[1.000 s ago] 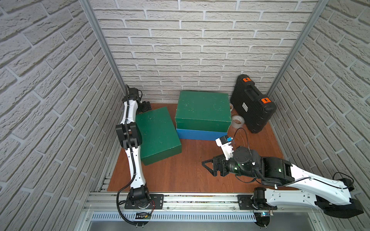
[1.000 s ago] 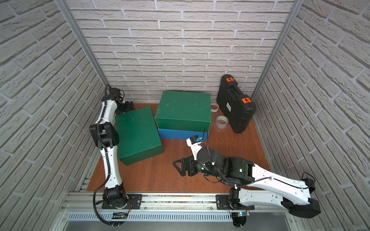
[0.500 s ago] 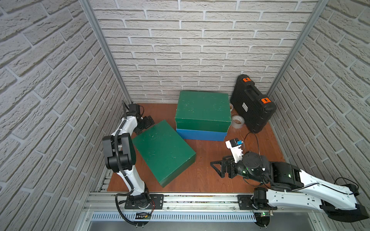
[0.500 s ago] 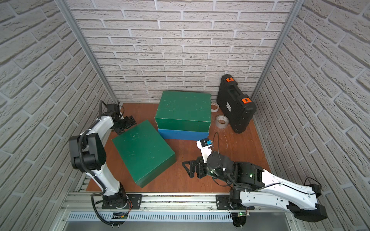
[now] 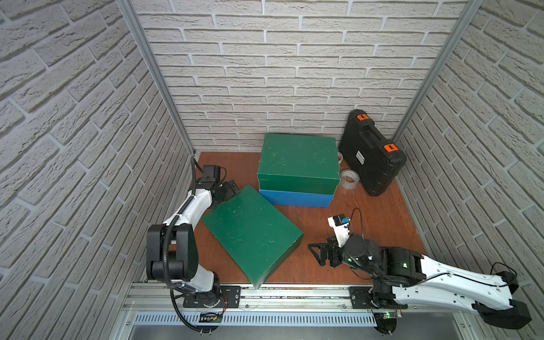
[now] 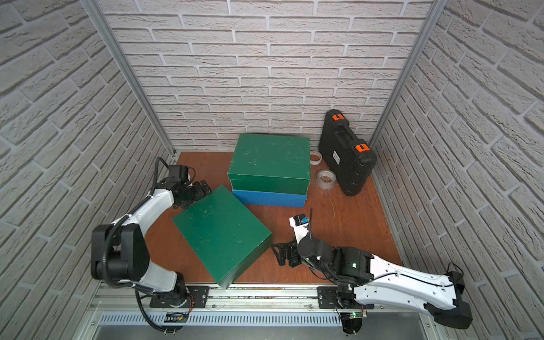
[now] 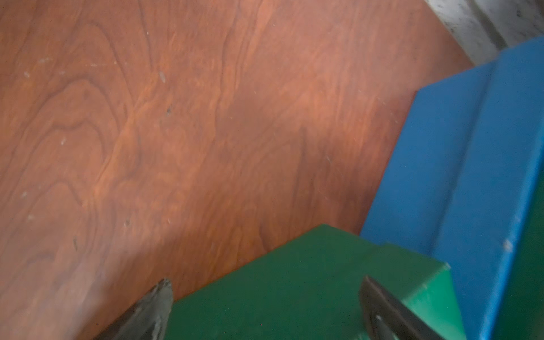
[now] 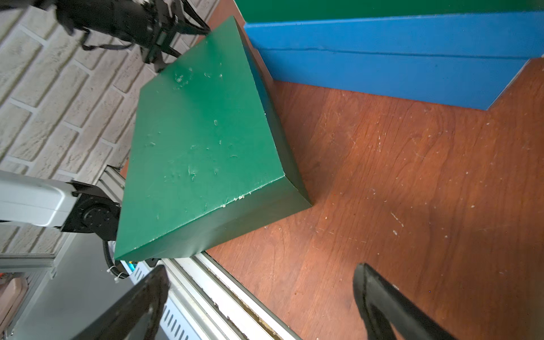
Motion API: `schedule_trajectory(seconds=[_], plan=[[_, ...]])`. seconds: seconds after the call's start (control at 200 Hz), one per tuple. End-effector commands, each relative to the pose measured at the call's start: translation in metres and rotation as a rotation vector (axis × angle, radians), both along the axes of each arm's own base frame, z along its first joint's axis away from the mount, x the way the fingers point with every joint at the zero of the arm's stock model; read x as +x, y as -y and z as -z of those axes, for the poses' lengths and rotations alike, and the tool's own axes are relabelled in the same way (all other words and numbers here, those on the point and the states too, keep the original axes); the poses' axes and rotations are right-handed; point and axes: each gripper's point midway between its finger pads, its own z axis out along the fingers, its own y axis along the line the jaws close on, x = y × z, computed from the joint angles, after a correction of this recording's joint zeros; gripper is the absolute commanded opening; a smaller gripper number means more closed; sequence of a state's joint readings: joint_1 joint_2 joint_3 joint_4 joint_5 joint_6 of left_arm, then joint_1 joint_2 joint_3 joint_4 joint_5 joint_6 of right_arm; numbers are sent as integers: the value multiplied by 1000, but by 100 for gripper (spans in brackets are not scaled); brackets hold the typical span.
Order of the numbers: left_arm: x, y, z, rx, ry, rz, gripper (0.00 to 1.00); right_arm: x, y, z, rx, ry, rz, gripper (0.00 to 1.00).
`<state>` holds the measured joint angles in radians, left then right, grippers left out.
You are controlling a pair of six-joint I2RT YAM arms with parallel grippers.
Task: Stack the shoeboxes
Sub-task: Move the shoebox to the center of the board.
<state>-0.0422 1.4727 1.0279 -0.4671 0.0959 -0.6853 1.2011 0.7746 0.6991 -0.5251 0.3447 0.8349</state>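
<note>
At the back, a dark green shoebox (image 5: 297, 160) (image 6: 269, 159) lies on a blue shoebox (image 5: 295, 198) (image 6: 269, 198) (image 8: 397, 59). A second green shoebox (image 5: 251, 232) (image 6: 220, 234) (image 8: 203, 138) lies slantwise on the table, its front corner jutting over the front rail. My left gripper (image 5: 231, 188) (image 6: 203, 188) (image 7: 265, 300) is open at that box's far left corner, with the green lid (image 7: 294, 288) between its fingers; I cannot tell whether it touches. My right gripper (image 5: 316, 254) (image 6: 278, 254) (image 8: 262, 291) is open and empty, apart from the box's right corner.
A black case with orange latches (image 5: 371, 159) leans at the back right, with two tape rolls (image 5: 349, 179) (image 6: 315, 157) beside it. The metal rail (image 5: 294, 294) runs along the table's front edge. Brick walls close in on three sides.
The loose green shoebox has turned and slid forward from the left wall, its corner now over the rail. The left arm came forward with it. The right gripper drew back rightwards and opened wider.
</note>
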Motion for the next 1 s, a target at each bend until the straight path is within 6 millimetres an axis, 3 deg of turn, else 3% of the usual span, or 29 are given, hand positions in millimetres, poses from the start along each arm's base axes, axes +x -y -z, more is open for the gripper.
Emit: schedule_trajectory(seconds=[0.0,0.16,0.365,0.59,0.765,0.995], plan=[[-7,16,-8,12,47,24,98,10,-28,-3,92,-7,21,98],[-23,35,-7,0,63,61,98,19,-56,10,99,-51,38,98],[-33,42,-14,-19,87,91,98,18,-67,42,94,-151,84,98],[-31,47,-17,-44,97,108,98,42,-44,70,-27,-168,197,98],[-39,59,-17,-80,100,134,98,63,-4,79,-84,-172,312,99],[-64,101,-24,-95,130,235,98,74,37,102,-104,-243,371,95]])
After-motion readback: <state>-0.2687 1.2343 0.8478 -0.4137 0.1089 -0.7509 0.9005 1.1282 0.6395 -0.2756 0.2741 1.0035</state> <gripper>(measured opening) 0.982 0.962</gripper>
